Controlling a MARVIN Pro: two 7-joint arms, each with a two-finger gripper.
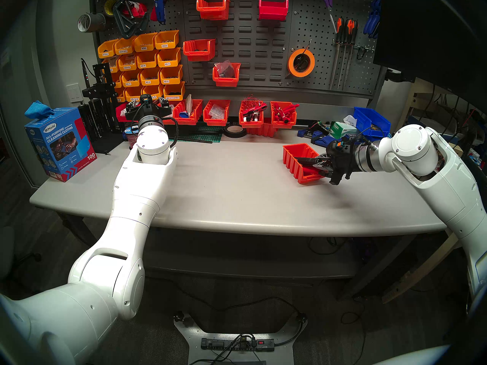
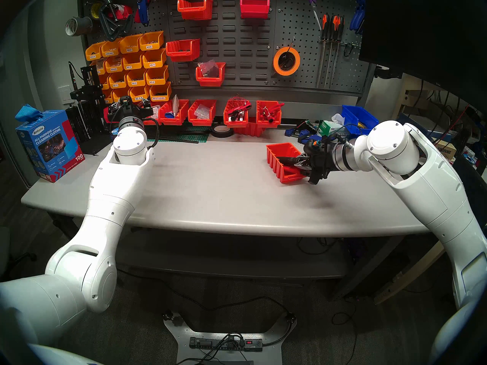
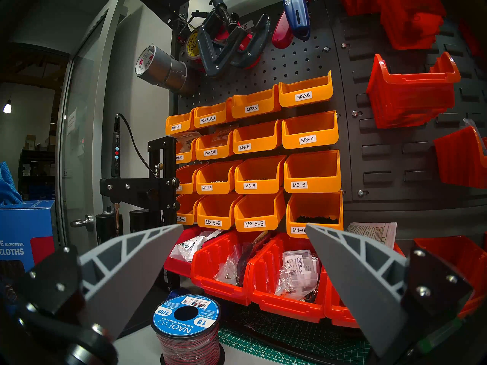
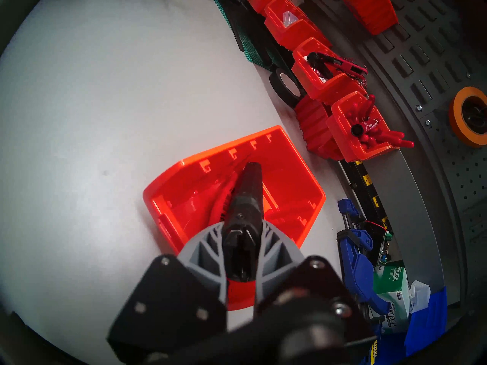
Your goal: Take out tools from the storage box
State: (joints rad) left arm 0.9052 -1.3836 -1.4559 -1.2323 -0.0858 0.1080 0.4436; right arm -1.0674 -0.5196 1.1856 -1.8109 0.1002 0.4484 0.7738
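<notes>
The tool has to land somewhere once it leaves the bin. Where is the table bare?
The grey table is bare between the left arm and the orange-red bin, and along its near edge. The back edge is crowded: a row of red bins, a tape roll, blue clamps.

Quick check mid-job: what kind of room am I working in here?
Most likely a workshop: a pegboard hung with screwdrivers, labelled yellow parts bins, and a grey workbench.

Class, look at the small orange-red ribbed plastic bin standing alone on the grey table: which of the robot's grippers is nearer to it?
Right. The right gripper is at the orange-red bin, closed on a black tool. The left gripper hangs open far across the table.
</notes>
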